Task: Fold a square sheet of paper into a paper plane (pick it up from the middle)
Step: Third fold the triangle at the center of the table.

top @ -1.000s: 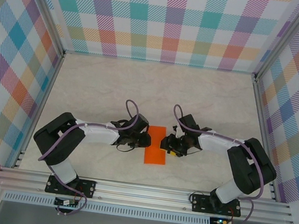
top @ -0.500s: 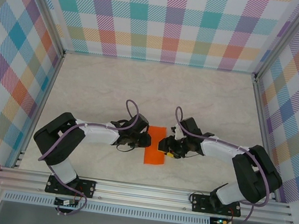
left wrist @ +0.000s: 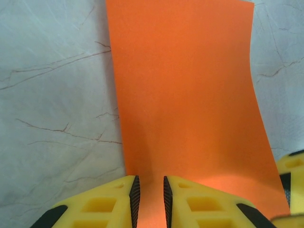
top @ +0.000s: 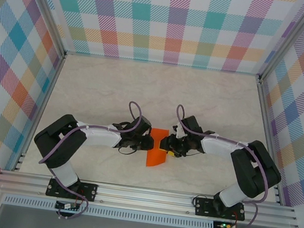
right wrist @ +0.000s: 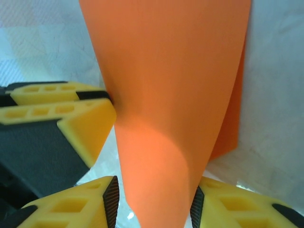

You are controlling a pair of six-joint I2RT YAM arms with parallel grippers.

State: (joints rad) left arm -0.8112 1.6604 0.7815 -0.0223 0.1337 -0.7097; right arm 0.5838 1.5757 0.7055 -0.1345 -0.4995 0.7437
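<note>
The square sheet of paper [top: 156, 153] is bright orange and lies as a narrow rectangle between the two arms. My left gripper [top: 149, 142] holds its tips on the sheet's left edge. In the left wrist view the paper's right side curves up, and the left gripper [left wrist: 149, 199] keeps a narrow gap with nothing pinched. My right gripper [top: 164, 144] is at the sheet's right edge. In the right wrist view a lifted, curved layer of paper [right wrist: 166, 71] lies between the pads of the right gripper [right wrist: 154, 204], with a gap beside the left pad. A lower layer stays on the table.
The marble-patterned table top [top: 110, 91] is walled by plaid panels at the back [top: 165, 19] and sides. An aluminium rail [top: 146, 195] runs along the near edge. The left gripper's yellow fingers [right wrist: 71, 114] stand close to the lifted paper.
The right gripper has shifted left onto the paper and narrowed its jaws. The sheet's right side has risen and looks narrower and skewed from above. The left arm has stayed put.
</note>
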